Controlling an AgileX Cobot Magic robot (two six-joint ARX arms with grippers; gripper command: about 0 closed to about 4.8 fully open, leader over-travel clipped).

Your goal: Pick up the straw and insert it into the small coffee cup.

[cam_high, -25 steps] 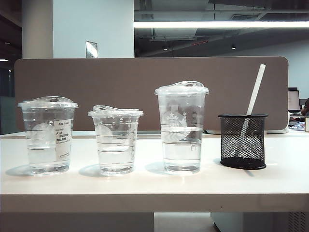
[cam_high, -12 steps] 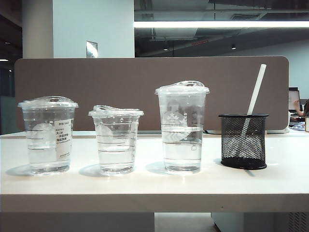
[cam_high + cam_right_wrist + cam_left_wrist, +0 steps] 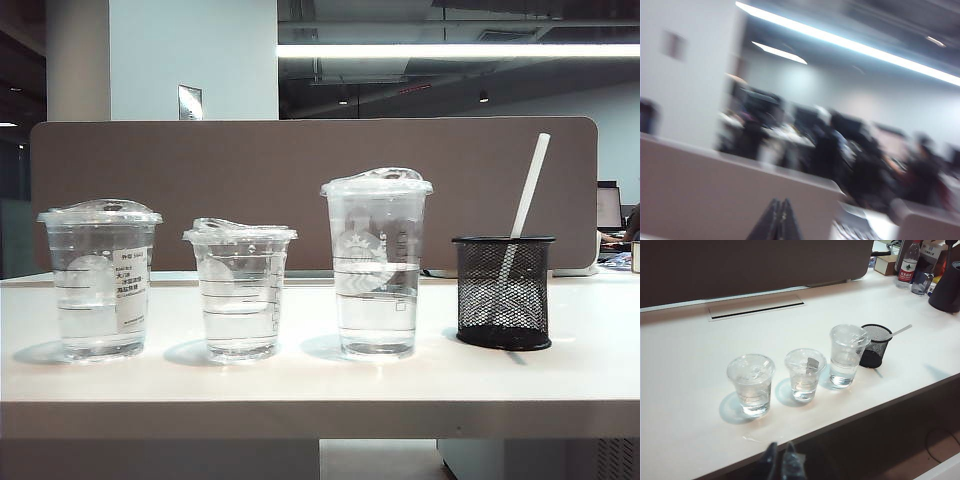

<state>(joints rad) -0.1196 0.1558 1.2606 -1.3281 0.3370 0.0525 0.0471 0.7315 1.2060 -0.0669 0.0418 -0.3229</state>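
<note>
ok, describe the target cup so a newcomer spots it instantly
On the white table, three clear lidded cups stand in a row beside a black mesh holder. The small coffee cup is the middle one: shortest, flattish lid, ring lines, no paper label.

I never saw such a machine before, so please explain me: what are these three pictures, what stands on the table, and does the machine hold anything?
It is a robot with two arms, each ending in a two-finger tool. One picture comes from a fixed camera facing the table; the other two come from cameras on the wrists. On the white table stand three lidded clear cups with water: a labelled cup, the small coffee cup in the middle, and the tallest cup. Beside it a black mesh holder keeps the white straw, leaning. The left tool is near the table's front edge, fingers together, empty. The right tool is shut and empty too; its blurred camera faces the office behind.
</note>
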